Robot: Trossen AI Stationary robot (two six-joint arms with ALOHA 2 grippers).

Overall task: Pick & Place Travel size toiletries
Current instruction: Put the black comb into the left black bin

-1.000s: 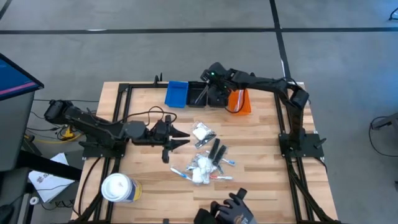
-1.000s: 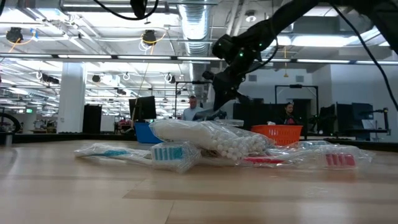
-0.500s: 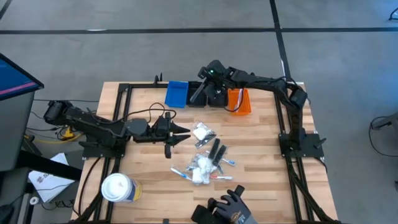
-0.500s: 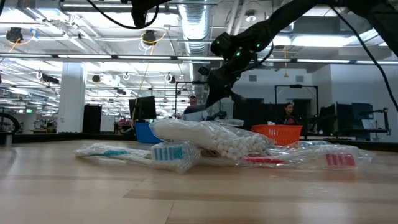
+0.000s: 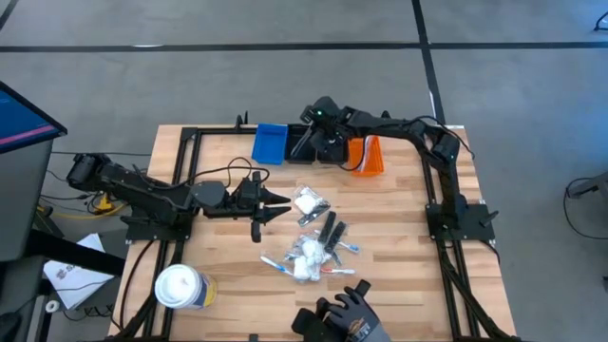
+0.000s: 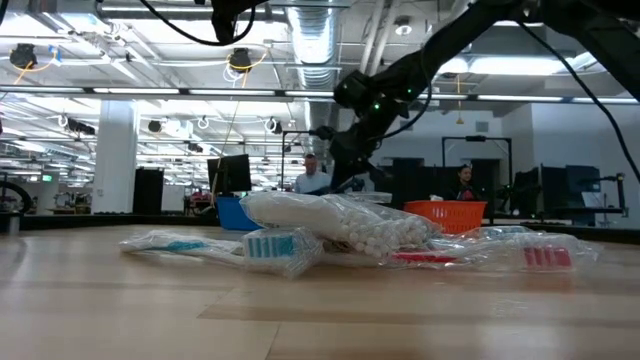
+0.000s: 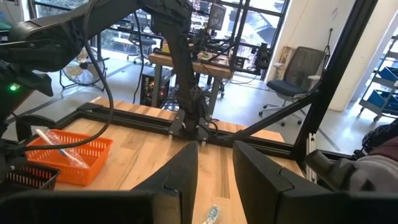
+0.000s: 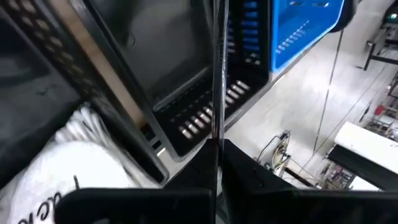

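The right gripper [image 5: 306,142] hangs over the black bin [image 5: 302,144] at the table's [image 5: 399,237] 12 o'clock edge, between the blue bin [image 5: 270,142] and the orange bin [image 5: 365,155], fingers clenched on a thin black comb [image 8: 216,68]. The left gripper [image 5: 281,206] hovers toward 9 o'clock, fingers parted around nothing, just beside the pile of toiletries [image 5: 313,237] at the table's centre. A white tub [image 5: 180,287] stands at 7 o'clock; a gloved hand [image 5: 347,318] reaches in at 6 o'clock.
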